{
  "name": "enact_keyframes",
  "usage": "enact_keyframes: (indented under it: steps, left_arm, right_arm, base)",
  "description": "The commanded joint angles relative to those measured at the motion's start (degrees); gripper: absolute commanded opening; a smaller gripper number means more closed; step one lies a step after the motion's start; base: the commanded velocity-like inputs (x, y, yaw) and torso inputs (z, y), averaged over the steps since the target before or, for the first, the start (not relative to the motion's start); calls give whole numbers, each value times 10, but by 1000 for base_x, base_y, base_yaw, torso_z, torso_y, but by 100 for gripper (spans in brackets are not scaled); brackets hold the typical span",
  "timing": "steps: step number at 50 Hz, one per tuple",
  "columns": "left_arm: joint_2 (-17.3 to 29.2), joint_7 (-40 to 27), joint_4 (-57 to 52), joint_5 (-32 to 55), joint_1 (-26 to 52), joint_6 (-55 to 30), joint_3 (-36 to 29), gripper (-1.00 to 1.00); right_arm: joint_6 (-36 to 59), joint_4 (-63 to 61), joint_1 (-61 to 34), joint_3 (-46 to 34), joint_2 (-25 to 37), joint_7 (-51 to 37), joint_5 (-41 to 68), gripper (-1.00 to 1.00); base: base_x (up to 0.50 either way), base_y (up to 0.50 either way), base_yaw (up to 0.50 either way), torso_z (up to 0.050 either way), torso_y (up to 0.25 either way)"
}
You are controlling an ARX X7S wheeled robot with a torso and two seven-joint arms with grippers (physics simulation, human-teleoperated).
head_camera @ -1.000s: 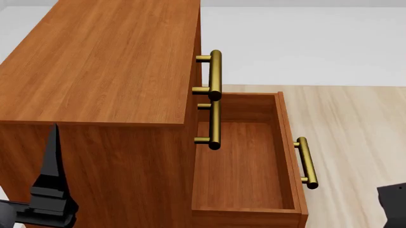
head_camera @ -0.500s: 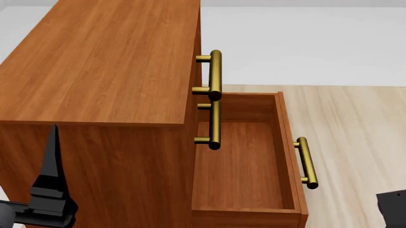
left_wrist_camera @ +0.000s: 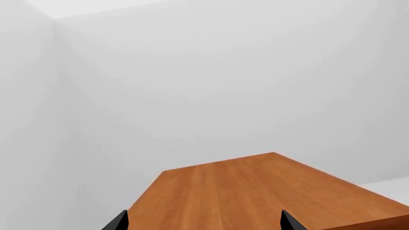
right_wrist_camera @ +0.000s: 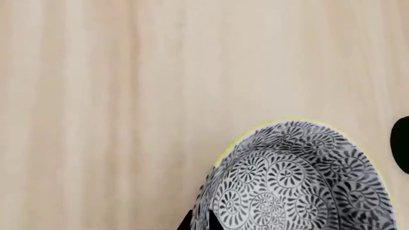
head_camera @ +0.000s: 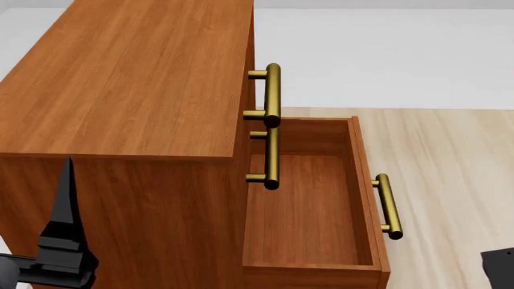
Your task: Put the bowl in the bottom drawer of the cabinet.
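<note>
- While the tall reddish-brown wood-grain cabinet [head_camera: 129, 78] fills the left of the head view, the left arm stands raised at the near left corner, its black left gripper [head_camera: 66, 198] pointing upward in front of the cabinet's near side.
- From the left wrist view, only two black fingertips [left_wrist_camera: 116, 221] show, set wide apart with the cabinet's flat top between them and a plain white wall beyond; they touch nothing and hold nothing.
- Only a dark corner of the right arm [head_camera: 499, 265] shows at the near right edge of the head view, low over the pale wood-plank floor [head_camera: 449, 180].
- Seen through the right wrist view, the small round ceramic bowl [right_wrist_camera: 294, 182], white with a dense blue-grey swirl pattern and a pale rim, sits right against the right gripper [right_wrist_camera: 300, 225]; a dark fingertip [right_wrist_camera: 191, 221] touches its rim on one side and a second dark piece shows at the other side, though whether the grip is actually closed on the bowl cannot be told.
- Pulled out to the right of the cabinet, the shallow reddish-brown bottom drawer [head_camera: 365, 198] stands open, a brass bar handle [head_camera: 387, 206] on its front.
- No writing or label is legible on any surface.
</note>
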State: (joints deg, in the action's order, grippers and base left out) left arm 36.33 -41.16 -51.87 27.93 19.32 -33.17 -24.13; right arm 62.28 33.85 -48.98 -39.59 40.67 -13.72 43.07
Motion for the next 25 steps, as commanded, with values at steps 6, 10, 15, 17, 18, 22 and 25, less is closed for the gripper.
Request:
enact_keyframes:
  steps: [6,10,15,17,18,22,25]
  left_arm:
    - [1,-1,1,-1,0,3,-3,100]
    - [2,-2,-1,1,2,0,-3,100]
    - [3,-2,0,1,1,2,-3,100]
    - [3,-2,0,1,0,3,-3,100]
    - [3,-2,1,0,0,5,-3,100]
    - [2,-3,0,-1,2,2,-6,100]
    - [3,-3,0,0,2,2,-6,100]
  right_arm:
    - [21,-53,21,22,23,-21,38,-100]
    - [46,-103,31,45,41,-49,63,-100]
    - [79,-158,37,66,61,-80,90,-100]
    - [94,-169,37,80,67,-106,97,-100]
    - [99,-169,38,85,68,-113,101,-100]
    - [120,-194,33,82,79,-114,110,-100]
    - [133,-206,26,84,83,-122,115,-100]
  base:
    - [0,0,0,0,0]
    - [0,0,0,0,0]
    - [0,0,0,0,0]
    - [0,0,0,0,0]
    - [0,0,0,0,0]
    - [0,0,0,0,0]
    - [0,0,0,0,0]
